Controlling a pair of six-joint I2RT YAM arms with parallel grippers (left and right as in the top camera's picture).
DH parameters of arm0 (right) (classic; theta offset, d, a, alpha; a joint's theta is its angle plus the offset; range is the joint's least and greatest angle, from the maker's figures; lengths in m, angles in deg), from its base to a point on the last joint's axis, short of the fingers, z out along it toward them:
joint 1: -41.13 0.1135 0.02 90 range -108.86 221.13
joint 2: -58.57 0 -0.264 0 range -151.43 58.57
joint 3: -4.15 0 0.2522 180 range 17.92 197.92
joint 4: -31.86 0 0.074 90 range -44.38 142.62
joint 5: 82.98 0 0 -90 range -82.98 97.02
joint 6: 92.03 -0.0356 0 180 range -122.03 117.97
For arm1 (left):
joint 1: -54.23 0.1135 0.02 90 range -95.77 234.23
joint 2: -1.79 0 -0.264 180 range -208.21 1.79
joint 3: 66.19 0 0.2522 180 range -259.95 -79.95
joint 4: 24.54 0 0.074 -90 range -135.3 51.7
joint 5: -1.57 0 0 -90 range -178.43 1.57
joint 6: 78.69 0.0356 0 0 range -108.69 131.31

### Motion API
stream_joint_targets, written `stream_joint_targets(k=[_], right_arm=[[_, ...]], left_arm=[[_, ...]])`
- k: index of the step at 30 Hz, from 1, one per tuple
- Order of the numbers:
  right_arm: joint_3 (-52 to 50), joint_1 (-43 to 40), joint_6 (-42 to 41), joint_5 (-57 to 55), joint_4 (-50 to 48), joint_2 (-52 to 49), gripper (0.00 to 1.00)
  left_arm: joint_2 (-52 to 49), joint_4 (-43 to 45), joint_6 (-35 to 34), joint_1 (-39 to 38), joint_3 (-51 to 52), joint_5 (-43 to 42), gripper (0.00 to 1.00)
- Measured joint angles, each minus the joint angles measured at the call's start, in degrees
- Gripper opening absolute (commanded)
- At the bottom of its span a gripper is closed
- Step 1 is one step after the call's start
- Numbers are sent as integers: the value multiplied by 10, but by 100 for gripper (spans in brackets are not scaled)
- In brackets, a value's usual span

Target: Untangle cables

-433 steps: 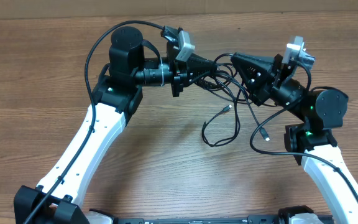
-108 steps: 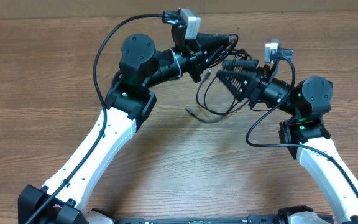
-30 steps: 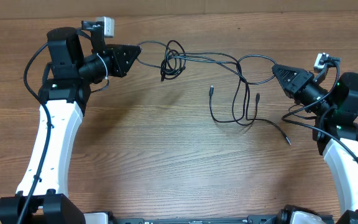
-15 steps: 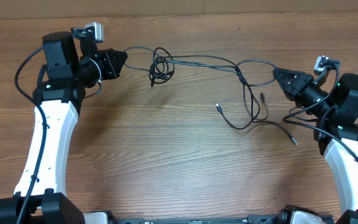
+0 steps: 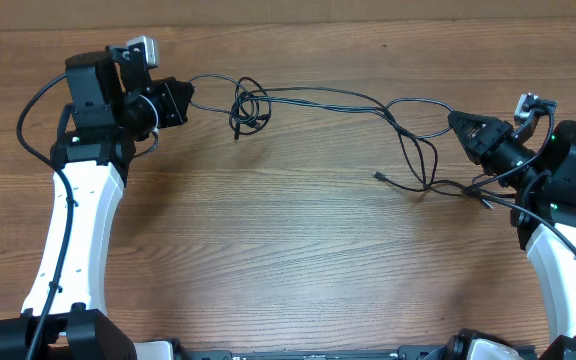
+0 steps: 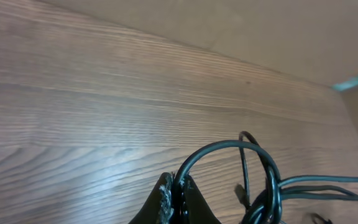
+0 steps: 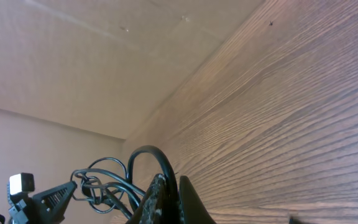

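Across the frame's upper half, left gripper point(image 5: 188, 90) and right gripper point(image 5: 455, 120), jaws clamped on the cables point(image 5: 328, 98), risk tightening the knot point(image 5: 248, 108) at upper left if they pull apart.

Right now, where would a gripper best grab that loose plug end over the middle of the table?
Probably just behind the plug. That end seems to hang in the air, clear of the knotted cables, with bare wood on both sides.
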Motion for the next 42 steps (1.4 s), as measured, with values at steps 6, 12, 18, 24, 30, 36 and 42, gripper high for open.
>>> stream_joint_targets(k=[6,12,18,24,30,36,42], right_arm=[[0,-10,9,-23,4,0,3],[0,-19,13,-54,16,0,4],[0,-19,14,-59,16,0,6],[0,-19,21,-63,16,0,47],[0,-19,18,-67,17,0,75],[0,-19,20,-66,17,0,75],[0,-19,20,-66,16,0,75]], left_arm=[[0,-30,-6,10,0,99,4],[0,-42,-21,40,0,166,4],[0,-43,-25,44,0,157,4],[0,-30,-15,44,0,85,20],[0,-26,-4,44,0,49,96],[0,-26,22,11,0,41,95],[-6,-31,90,-53,0,45,92]])
